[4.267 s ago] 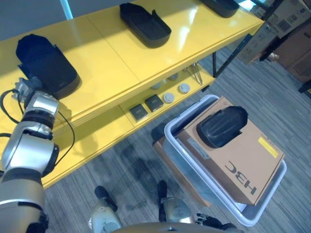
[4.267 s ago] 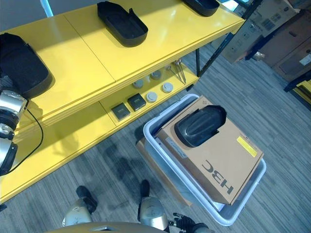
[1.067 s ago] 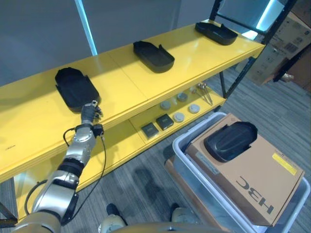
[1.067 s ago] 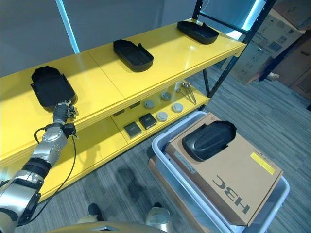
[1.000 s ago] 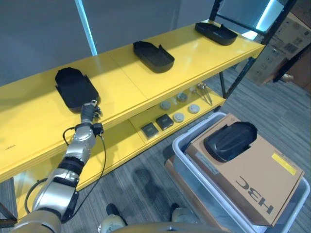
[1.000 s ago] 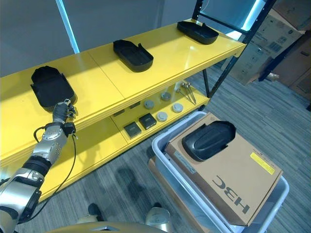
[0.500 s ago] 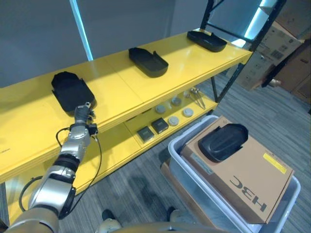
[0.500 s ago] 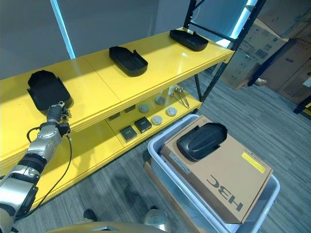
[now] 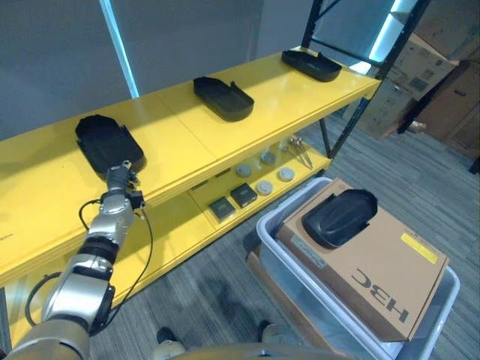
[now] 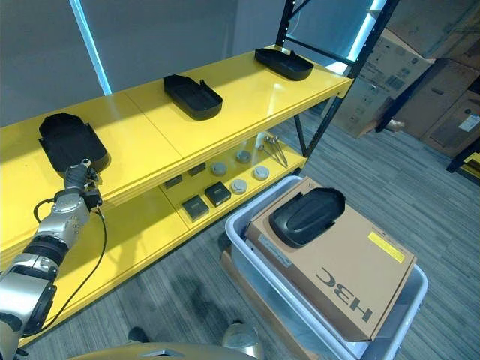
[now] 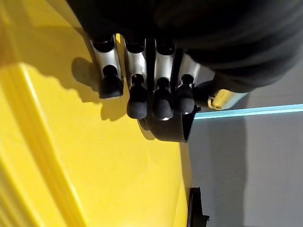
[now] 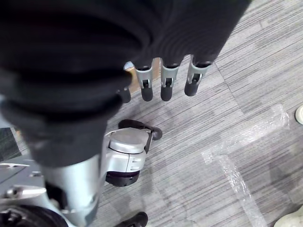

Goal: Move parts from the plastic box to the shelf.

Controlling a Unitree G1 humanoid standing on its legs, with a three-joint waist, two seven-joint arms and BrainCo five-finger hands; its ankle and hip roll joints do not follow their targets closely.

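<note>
Left eye view. We log a yellow shelf (image 9: 180, 142) with three black tray-shaped parts on its top board: one near the left end (image 9: 103, 141), one at the middle (image 9: 223, 97), one at the far right end (image 9: 310, 64). On the lower board, under the middle part, we count four small black square blocks (image 9: 232, 201) and several grey discs (image 9: 264, 187). Below the shelf's right end stands the plastic box (image 9: 279, 247), grey-walled, on the carpet; a cardboard carton (image 9: 379, 270) lies across its top, and a fourth black part (image 9: 339, 217) rests on the carton. The left arm reaches up to the shelf's front edge; the left hand (image 9: 118, 178) sits just below the left-end part, up against its near end.

Right eye view. We note the same layout; cardboard boxes (image 10: 409, 75) stand on the floor beyond the shelf's right end.

Left wrist view. We see the fingers (image 11: 137, 97) in a row, slackly extended over the yellow board, holding nothing; the left-end part (image 11: 168, 127) lies just past their tips.

Right wrist view. We record the right hand (image 12: 163, 71) hanging over the grey carpet (image 12: 227, 142), fingers relaxed and empty, well away from the shelf.
</note>
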